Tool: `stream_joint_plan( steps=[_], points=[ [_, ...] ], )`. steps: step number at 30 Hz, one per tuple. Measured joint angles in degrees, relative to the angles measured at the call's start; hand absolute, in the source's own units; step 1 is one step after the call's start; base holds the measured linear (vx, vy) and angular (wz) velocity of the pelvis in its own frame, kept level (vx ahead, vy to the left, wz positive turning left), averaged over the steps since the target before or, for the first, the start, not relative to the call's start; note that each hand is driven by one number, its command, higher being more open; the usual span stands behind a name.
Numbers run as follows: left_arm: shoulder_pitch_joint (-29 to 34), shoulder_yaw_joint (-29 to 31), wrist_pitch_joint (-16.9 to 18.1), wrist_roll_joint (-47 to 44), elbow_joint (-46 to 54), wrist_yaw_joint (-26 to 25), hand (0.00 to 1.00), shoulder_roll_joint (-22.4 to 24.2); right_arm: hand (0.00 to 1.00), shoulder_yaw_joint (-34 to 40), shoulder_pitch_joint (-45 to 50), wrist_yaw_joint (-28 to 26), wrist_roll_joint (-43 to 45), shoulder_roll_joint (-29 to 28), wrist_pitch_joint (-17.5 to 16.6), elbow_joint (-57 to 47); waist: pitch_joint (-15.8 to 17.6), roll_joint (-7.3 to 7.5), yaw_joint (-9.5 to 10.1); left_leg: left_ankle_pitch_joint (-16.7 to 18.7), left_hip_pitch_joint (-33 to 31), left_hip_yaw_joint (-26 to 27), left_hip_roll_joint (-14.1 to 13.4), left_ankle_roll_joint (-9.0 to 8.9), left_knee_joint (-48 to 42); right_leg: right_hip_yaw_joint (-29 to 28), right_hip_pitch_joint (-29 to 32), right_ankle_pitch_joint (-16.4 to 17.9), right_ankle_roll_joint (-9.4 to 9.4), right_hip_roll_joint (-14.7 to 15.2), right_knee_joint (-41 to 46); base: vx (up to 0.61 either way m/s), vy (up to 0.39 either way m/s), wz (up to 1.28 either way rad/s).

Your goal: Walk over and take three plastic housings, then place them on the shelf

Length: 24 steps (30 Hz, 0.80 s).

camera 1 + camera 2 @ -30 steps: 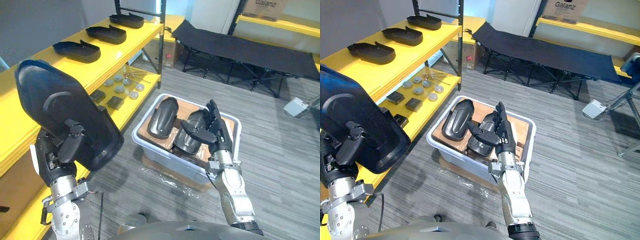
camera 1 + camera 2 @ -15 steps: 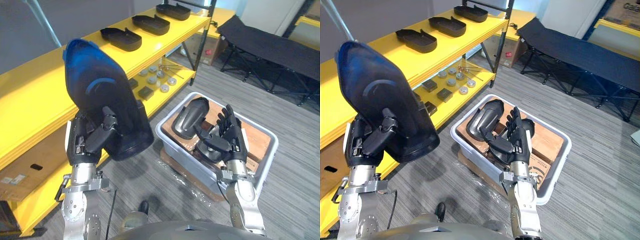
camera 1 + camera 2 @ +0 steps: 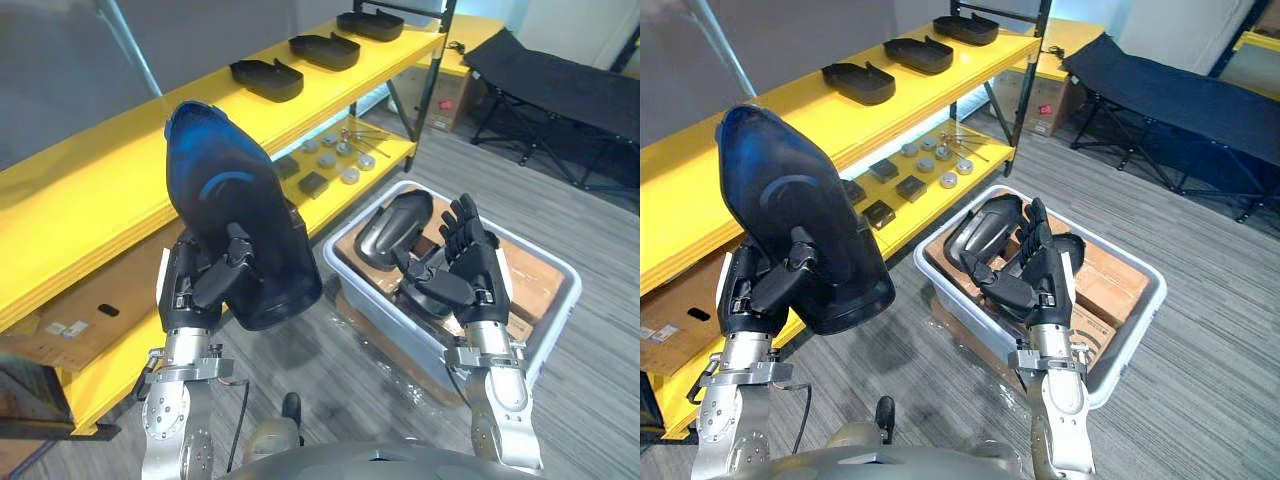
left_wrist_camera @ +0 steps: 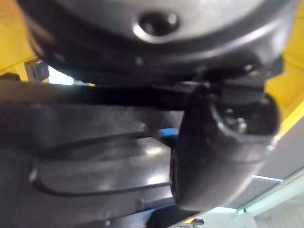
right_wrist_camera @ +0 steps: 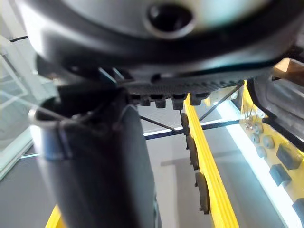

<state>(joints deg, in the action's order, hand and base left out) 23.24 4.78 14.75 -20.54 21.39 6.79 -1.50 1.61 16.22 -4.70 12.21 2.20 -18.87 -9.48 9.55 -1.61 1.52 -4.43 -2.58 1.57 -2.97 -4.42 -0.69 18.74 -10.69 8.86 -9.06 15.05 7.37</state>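
Note:
My left hand (image 3: 203, 288) is shut on a large dark plastic housing (image 3: 238, 235), held upright in front of the yellow shelf (image 3: 90, 200). In the left wrist view the thumb (image 4: 221, 142) presses on the housing's (image 4: 85, 152) glossy face. My right hand (image 3: 470, 275) is open, fingers straight, hovering over a grey tub (image 3: 378, 315). The tub holds more housings, one (image 3: 393, 225) at its far left and one partly hidden behind my right hand. Three housings (image 3: 265, 78) (image 3: 325, 50) (image 3: 378, 22) lie in a row on the shelf's top board.
The lower shelf board carries small round metal parts and black blocks (image 3: 330, 160), plus flat cardboard (image 3: 80, 310). A black shelf post (image 3: 432, 75) stands at the shelf's end. A black folding cot (image 3: 560, 80) stands at the back right. Grey floor lies around the tub.
The camera has swung towards the shelf, so the whole scene has shifted. My left hand keeps the housing, which now stands closer to the shelf. The right hand stays open over the tub.

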Motion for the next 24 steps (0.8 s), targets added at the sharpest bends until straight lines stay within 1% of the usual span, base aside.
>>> stream_joint_plan(
  steps=[1, 2, 3, 4, 5, 6, 7, 8, 9, 10, 11, 12, 13, 14, 16, 17, 18, 19, 20, 21, 22, 23, 24],
  points=[
    [-0.01, 0.77, 0.0, 0.51, 0.03, -0.45, 0.0, 0.06, 1.0, -0.15, -0.33, 0.0, 0.0, -0.52, -0.1, 0.0, 0.09, 0.45, 0.21, 0.06, -0.09, -0.02, 1.02, 0.12, -0.22, -0.13, -0.23, 0.94, 0.14, 0.92, 0.83, 0.06, 0.07, 0.29],
    [-0.07, 1.56, -0.01, 0.73, 0.05, -0.57, 0.0, 0.07, 1.0, -0.18, -0.72, 0.01, 0.1, -1.13, -0.1, 0.03, 0.27, 1.08, 0.32, 0.36, -0.36, -0.23, 1.95, 0.54, -0.75, -0.15, -0.14, 1.63, 0.92, 1.73, 1.69, 0.12, 0.129, 0.32],
    [-0.08, 2.63, -0.02, 1.0, 0.14, -0.8, 0.0, 0.04, 1.0, -0.06, -1.44, 0.0, 0.61, -2.23, -0.1, 0.16, 0.49, 2.34, 0.54, 1.62, -1.12, -0.32, 3.47, 1.36, -2.63, 0.11, -0.16, 2.37, 1.84, 3.19, 2.29, 0.11, 0.111, 0.27],
    [-0.07, 3.01, -0.06, 1.4, 0.26, -1.06, 0.0, 0.04, 1.0, 0.06, -1.61, 0.0, 0.73, -2.44, -0.1, 0.19, 0.53, 2.96, 0.83, 2.65, -1.5, -0.18, 4.34, 1.9, -3.88, 0.47, -0.37, 2.6, 2.48, 4.08, 2.5, 0.17, 0.168, 0.31],
    [-0.32, 3.51, -0.12, 2.64, 0.31, -1.54, 0.0, 0.37, 1.0, 0.35, -1.82, 0.02, 1.43, -2.25, -0.15, 0.45, 0.64, 3.2, 0.88, 4.85, -2.53, -0.73, 5.31, 2.38, -6.56, 0.15, 0.27, 1.88, 4.32, 5.15, 7.07, 0.12, 0.13, 0.37],
    [-0.4, 3.66, -0.29, 3.33, 0.28, -1.72, 0.0, 0.64, 1.0, 0.42, -1.86, 0.05, 1.67, -1.98, -0.17, 0.99, 0.52, 2.96, 0.62, 5.54, -2.86, -1.68, 5.68, 2.75, -7.72, -0.66, 1.78, 1.04, 5.67, 5.74, 11.37, 0.15, 0.165, 0.76],
    [-0.43, 3.69, -0.41, 4.25, 0.36, -1.78, 0.0, 0.64, 1.0, 0.75, -1.74, 0.25, 1.5, -1.93, -0.19, 2.02, 0.25, 2.52, -0.1, 6.46, -2.78, -3.99, 5.91, 3.61, -8.6, -3.48, 5.57, -2.34, 11.0, 5.75, 20.53, 0.13, 0.142, 0.94],
    [-0.67, 3.73, -0.39, 5.74, 0.73, -2.06, 0.0, 0.18, 1.0, 0.92, -1.75, 0.68, 1.38, -2.03, -0.2, 2.37, 0.16, 2.34, -0.3, 7.08, -1.95, -5.92, 6.25, 4.56, -8.84, -7.89, 9.73, -8.54, 13.7, 5.18, 28.62, 0.21, 0.172, 0.94],
    [-0.88, 3.75, -0.38, 5.79, 0.81, -2.34, 0.0, -0.2, 1.0, 1.17, -1.75, 0.84, 1.0, -2.03, -0.26, 2.44, 0.09, 2.42, -0.48, 7.14, -1.67, -7.05, 6.49, 5.41, -8.83, -9.91, 11.77, -11.31, 11.82, 4.65, 32.03, 0.31, 0.134, 0.98],
    [-1.52, 4.1, -0.36, 5.74, 0.77, -3.42, 0.0, -0.98, 1.0, 1.36, -1.69, 1.2, 0.21, -2.97, -0.44, 2.47, 0.1, 2.54, -1.54, 7.37, -1.19, -10.44, 6.72, 6.49, -8.77, -12.77, 14.18, -5.24, 8.52, 2.43, 37.09, 0.35, 0.081, 1.06],
    [-2.09, 4.91, -0.37, 5.73, 0.69, -4.43, 0.0, -1.21, 1.0, 1.39, -1.74, 1.19, -0.44, -3.02, -0.78, 2.47, 0.14, 2.51, -1.81, 7.03, -0.18, -12.6, 6.64, 6.64, -8.21, -13.23, 15.83, 0.5, 8.5, -0.62, 37.47, 0.3, 0.028, 0.98],
    [-2.33, 5.3, -0.36, 5.64, 0.69, -4.95, 0.0, -0.98, 1.0, 1.49, -1.85, 1.17, -0.81, -2.96, -0.83, 2.46, 0.17, 2.47, -1.55, 7.22, 0.52, -13.17, 6.64, 6.88, -7.94, -12.97, 16.83, 2.47, 8.53, -2.04, 36.51, 0.29, 0.054, 0.72],
    [-2.58, 6.05, -0.36, 5.58, 0.64, -5.89, 0.0, -0.75, 1.0, 2.0, -2.17, 1.1, -1.77, -2.94, -0.87, 2.44, 0.36, 2.26, -1.41, 7.67, 2.23, -14.37, 6.69, 7.15, -7.27, -12.81, 18.02, 4.24, 8.56, -4.84, 32.66, 0.27, 0.032, 0.56],
    [-2.68, 6.6, -0.37, 5.45, 0.64, -6.34, 0.0, -0.77, 1.0, 2.94, -2.27, 0.98, -1.83, -2.85, -1.06, 2.2, 0.55, 1.94, -1.47, 8.01, 3.98, -15.84, 6.73, 7.23, -6.37, -14.18, 19.43, 4.36, 8.73, -7.88, 27.92, 0.27, 0.008, 0.63],
    [-2.84, 6.25, -0.36, 5.38, 0.64, -6.34, 0.0, -0.66, 1.0, 4.66, -1.72, 1.12, -1.81, -2.5, -1.48, 0.95, 0.78, 1.5, -1.75, 8.94, 5.6, -18.46, 7.18, 7.39, -6.4, -17.16, 21.42, 3.99, 8.21, -11.02, 22.73, 0.26, -0.058, 0.89],
    [-3.02, 4.79, -0.32, 5.39, 0.65, -6.04, 0.0, -0.71, 1.0, 6.41, -0.12, 1.51, -1.72, -2.34, -2.24, -1.47, 0.69, 1.6, -2.36, 10.37, 6.32, -21.9, 8.39, 7.46, -7.84, -20.42, 22.92, 3.26, 7.44, -12.23, 19.37, 0.32, -0.124, 1.37],
    [-2.94, 3.74, -0.27, 5.4, 0.65, -5.74, 0.0, -0.66, 1.0, 7.21, 0.81, 1.84, -1.74, -2.31, -2.91, -3.13, 0.36, 2.17, -2.91, 11.63, 6.09, -23.51, 9.43, 7.19, -9.59, -21.45, 23.47, 2.76, 6.84, -11.95, 17.55, 0.27, -0.124, 1.35],
    [-2.81, 3.05, -0.24, 5.38, 0.66, -5.53, 0.0, -0.68, 1.0, 7.43, 1.39, 2.12, -1.75, -2.29, -3.13, -4.51, 0.24, 2.37, -3.07, 12.71, 6.0, -24.16, 10.1, 6.74, -10.97, -22.12, 23.46, 2.11, 6.45, -11.54, 16.4, 0.27, -0.139, 1.21],
    [-2.55, 2.02, -0.23, 5.39, 1.21, -4.82, 0.0, -0.94, 1.0, 7.27, 2.34, 2.82, -1.71, -2.28, -3.58, -8.28, -0.39, 4.2, -3.17, 17.4, 4.97, -20.8, 11.39, 6.36, -15.33, -21.59, 21.98, -3.97, 8.31, -8.59, 13.61, 0.2, -0.111, 0.87],
    [-2.33, 1.98, -0.1, 5.4, 1.8, -4.53, 0.0, -1.22, 1.0, 7.0, 2.45, 2.93, -1.67, -2.36, -3.91, -9.41, -0.62, 5.43, -2.92, 19.56, 4.48, -16.56, 10.71, 5.69, -17.37, -21.08, 20.83, -5.72, 6.41, -6.99, 12.58, 0.25, -0.207, 0.76],
    [-2.12, 1.55, -0.03, 5.43, 1.5, -4.07, 0.0, 0.24, 1.0, 6.97, 1.38, 2.98, -1.56, -0.59, -4.49, -9.82, -0.79, 3.01, -2.65, 22.74, 3.43, -11.38, 6.04, 4.45, -21.84, -18.61, 18.72, -4.57, 4.82, -8.61, 12.21, 0.19, -0.205, 0.34],
    [-1.94, 1.21, 0.01, 5.43, 1.59, -3.6, 0.0, 0.74, 1.0, 7.04, 1.29, 3.0, -1.38, 0.26, -4.52, -10.24, -1.37, 2.11, -2.55, 23.52, 2.99, -10.09, 4.39, 3.66, -22.66, -17.77, 18.15, -4.27, 5.09, -9.45, 11.41, 0.28, -0.247, 0.27],
    [-2.13, 0.57, 0.07, 5.43, 2.09, -2.97, 0.0, 1.03, 1.0, 7.42, 0.69, 2.81, -0.5, 1.2, -4.52, -10.98, -2.3, 1.02, -1.66, 23.46, 3.25, -7.67, 2.17, 3.13, -21.86, -17.17, 17.29, -4.38, 5.29, -10.7, 10.11, 0.23, -0.152, 0.19]
  ],
)
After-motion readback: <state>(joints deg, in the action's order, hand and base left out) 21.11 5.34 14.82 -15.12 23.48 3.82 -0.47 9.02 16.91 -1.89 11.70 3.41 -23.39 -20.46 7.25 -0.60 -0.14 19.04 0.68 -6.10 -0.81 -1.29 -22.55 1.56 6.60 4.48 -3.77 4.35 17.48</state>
